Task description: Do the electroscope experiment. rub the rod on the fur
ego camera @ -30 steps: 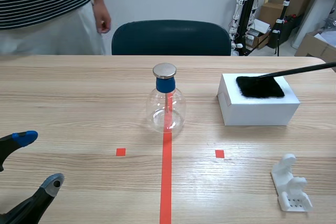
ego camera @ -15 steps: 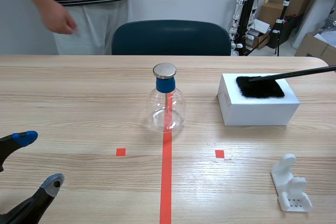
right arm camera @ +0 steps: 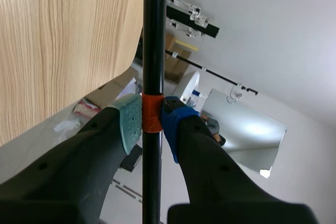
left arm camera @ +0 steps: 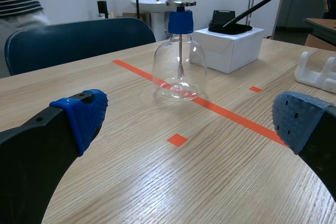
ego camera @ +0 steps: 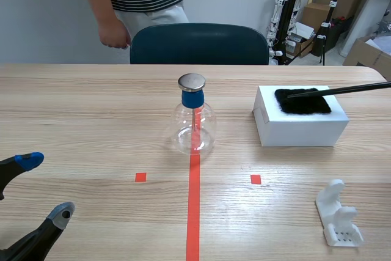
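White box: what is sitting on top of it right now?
A black fur patch lies on the white box, and the tip of the black rod, held in the right claw, rests on the fur. The box top under the fur is covered.

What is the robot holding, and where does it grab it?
The right hand pinches the black rod at its orange band. The left hand is open, holding nothing.

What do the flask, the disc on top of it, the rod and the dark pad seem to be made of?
Flask: clear glass or plastic, glossy; the red tape line shows through it. Disc: probably metal, with a dull grey shine. Rod: smooth black plastic or similar, slightly glossy. Pad: black fur, matte, fuzzy at its edges.
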`<state>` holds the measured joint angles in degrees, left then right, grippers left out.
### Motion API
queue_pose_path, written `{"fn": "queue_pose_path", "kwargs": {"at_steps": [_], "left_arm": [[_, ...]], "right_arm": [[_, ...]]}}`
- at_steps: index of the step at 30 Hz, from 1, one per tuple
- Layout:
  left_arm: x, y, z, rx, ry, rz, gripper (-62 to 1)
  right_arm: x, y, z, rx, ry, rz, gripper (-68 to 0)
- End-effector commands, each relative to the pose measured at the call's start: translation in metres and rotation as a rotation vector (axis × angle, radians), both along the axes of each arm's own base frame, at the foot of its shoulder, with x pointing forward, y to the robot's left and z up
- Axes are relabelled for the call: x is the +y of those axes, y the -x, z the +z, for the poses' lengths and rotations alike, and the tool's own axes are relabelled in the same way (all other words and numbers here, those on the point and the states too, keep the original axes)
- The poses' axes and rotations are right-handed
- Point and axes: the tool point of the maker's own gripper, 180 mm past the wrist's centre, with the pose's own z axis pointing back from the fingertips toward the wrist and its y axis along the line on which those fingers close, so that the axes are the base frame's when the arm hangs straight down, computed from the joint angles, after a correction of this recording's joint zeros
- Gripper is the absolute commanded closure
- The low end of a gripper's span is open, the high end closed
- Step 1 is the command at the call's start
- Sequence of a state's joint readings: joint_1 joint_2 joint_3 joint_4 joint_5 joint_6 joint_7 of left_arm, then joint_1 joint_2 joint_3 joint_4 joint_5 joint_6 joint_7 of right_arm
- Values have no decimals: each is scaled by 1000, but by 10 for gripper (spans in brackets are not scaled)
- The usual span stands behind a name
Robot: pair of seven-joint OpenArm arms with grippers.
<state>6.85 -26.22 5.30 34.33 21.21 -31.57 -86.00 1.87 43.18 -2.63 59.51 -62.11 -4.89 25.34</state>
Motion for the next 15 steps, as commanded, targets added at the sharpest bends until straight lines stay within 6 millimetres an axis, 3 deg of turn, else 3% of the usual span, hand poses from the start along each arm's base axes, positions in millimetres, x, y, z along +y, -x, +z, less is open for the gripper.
{"fn": "queue_pose_path", "kwargs": {"at_steps": [1, 5, 12, 15], "left_arm": [[5, 0, 9, -30, 14, 2, -623], [5, 0, 9, -30, 14, 2, -623], [5, 0, 9, -30, 14, 2, -623], [5, 0, 9, -30, 14, 2, -623]], "right_arm": [[-15, -7, 17, -42, 48, -47, -1], [-25, -5, 19, -40, 83, -75, -1], [9, 2, 8, 19, 6, 101, -2], [12, 2, 8, 19, -8, 105, -2]]}}
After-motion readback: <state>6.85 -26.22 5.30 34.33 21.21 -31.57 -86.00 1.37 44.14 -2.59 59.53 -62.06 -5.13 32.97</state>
